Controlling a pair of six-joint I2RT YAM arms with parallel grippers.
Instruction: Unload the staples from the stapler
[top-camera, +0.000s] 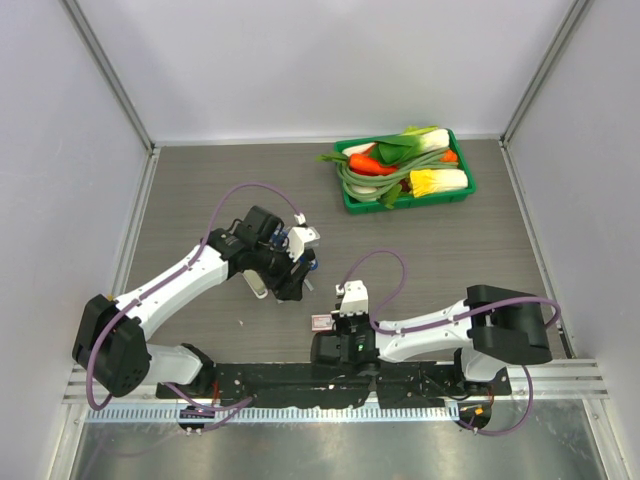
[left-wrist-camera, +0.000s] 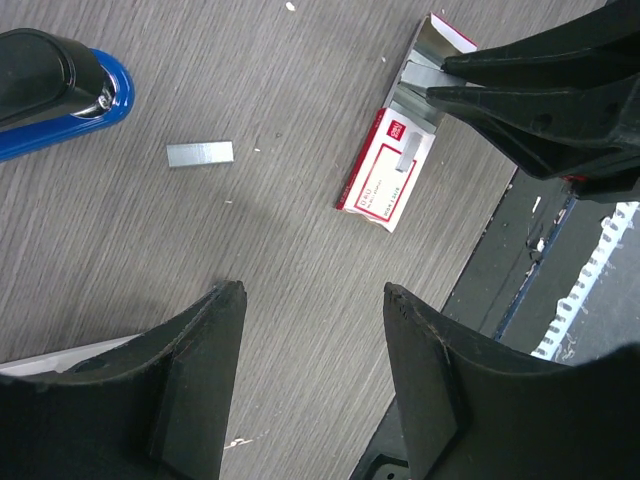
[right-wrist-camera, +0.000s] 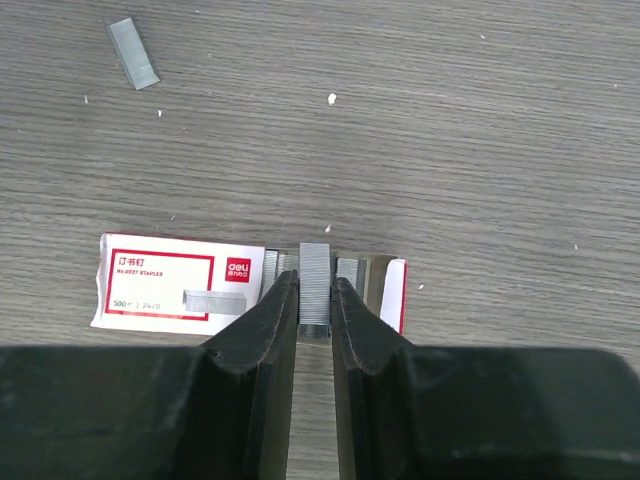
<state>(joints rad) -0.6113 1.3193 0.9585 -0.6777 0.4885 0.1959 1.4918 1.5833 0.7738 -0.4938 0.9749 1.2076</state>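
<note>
The blue and black stapler (left-wrist-camera: 60, 95) lies on the table at the top left of the left wrist view. In the top view only a blue bit (top-camera: 312, 265) shows beside the left arm. A loose silvery strip of staples (left-wrist-camera: 200, 153) lies on the wood next to it and also shows in the right wrist view (right-wrist-camera: 133, 53). My left gripper (left-wrist-camera: 315, 295) is open and empty above bare table. My right gripper (right-wrist-camera: 315, 283) is shut on another strip of staples (right-wrist-camera: 315, 262), held over the open end of the red-and-white box (right-wrist-camera: 170, 283).
The red-and-white staple box (left-wrist-camera: 390, 170) lies flat near the front rail (top-camera: 330, 380). A green tray of toy vegetables (top-camera: 408, 168) stands at the back right. The right gripper's fingers (left-wrist-camera: 530, 90) reach into the left wrist view. Walls enclose the table.
</note>
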